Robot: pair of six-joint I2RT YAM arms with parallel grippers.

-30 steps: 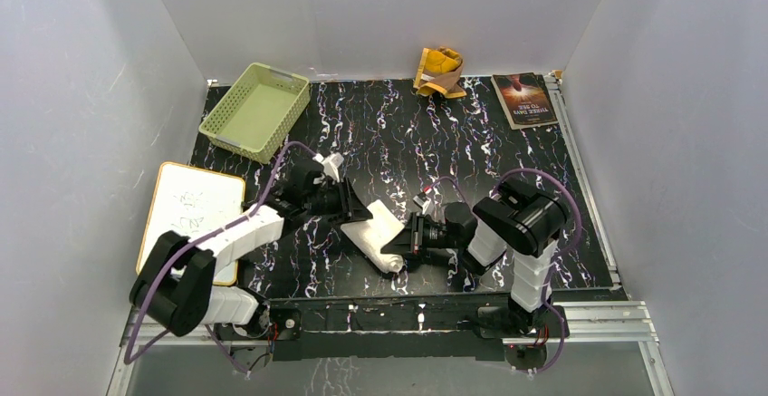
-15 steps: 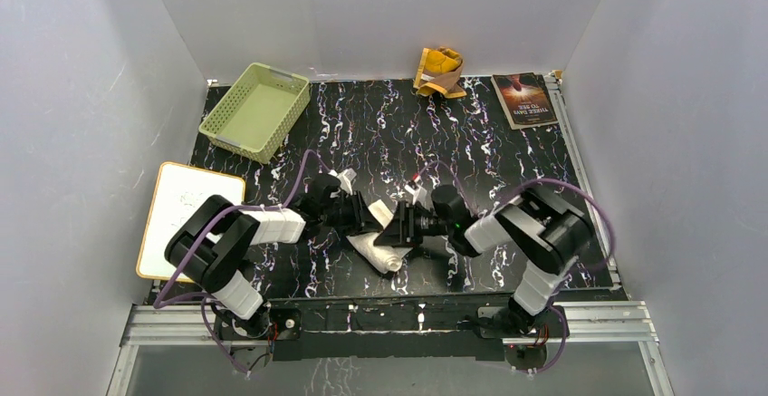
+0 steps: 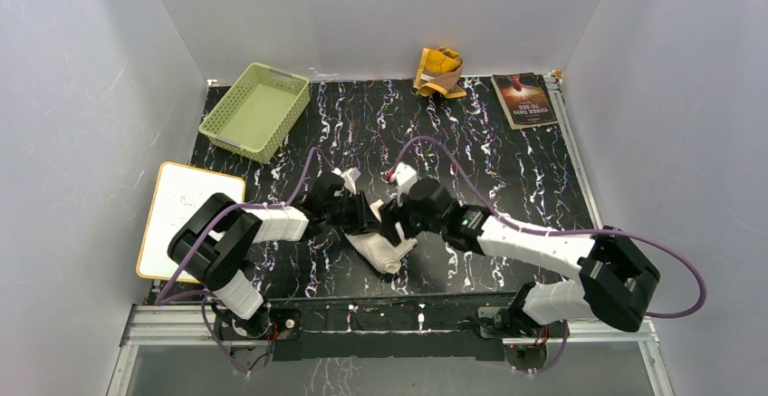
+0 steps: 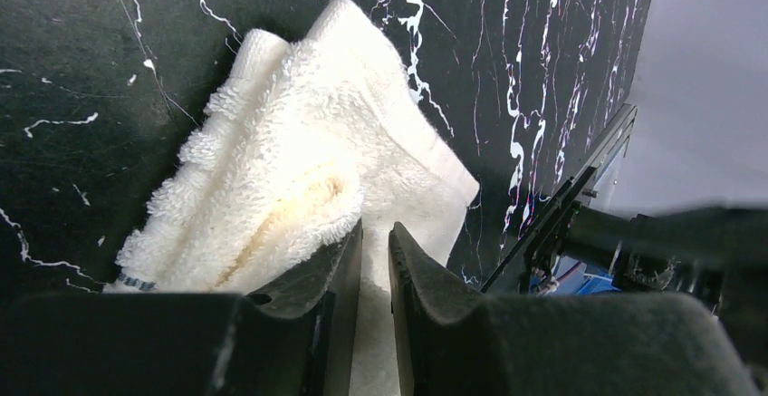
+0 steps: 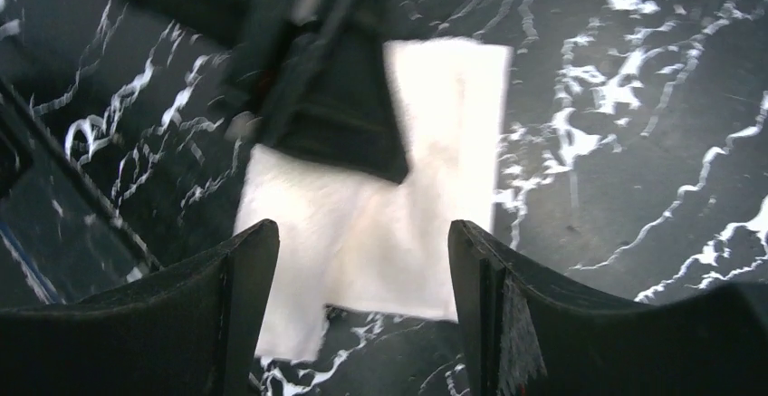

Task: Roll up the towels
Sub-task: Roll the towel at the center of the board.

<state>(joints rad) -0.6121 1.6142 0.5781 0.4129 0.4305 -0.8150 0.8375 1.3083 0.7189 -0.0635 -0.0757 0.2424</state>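
Note:
The cream-white towel [image 3: 381,246] lies partly folded on the black marbled table near the front edge. My left gripper [image 3: 360,217] comes at its upper end from the left. In the left wrist view the left gripper [image 4: 374,231] is almost closed, with white cloth [image 4: 299,133] in the narrow gap and a thick fold resting over one finger [image 4: 331,265]. My right gripper [image 3: 392,224] hovers over the same towel from the right. It stands open [image 5: 362,229], and the white towel [image 5: 453,97] lies flat below it. The mustard-yellow towel [image 3: 439,71] sits crumpled at the back edge.
A pale green basket [image 3: 255,111] stands at the back left. A white board [image 3: 188,219] lies on the table's left side. A dark-covered book [image 3: 523,99] rests at the back right. Grey walls enclose the table, and a metal rail [image 3: 408,316] runs along the front.
My right gripper has opened, let go of the white towel and reached up and toward the back over it. My left arm shifted right and narrowed its jaws. The towel is more bunched.

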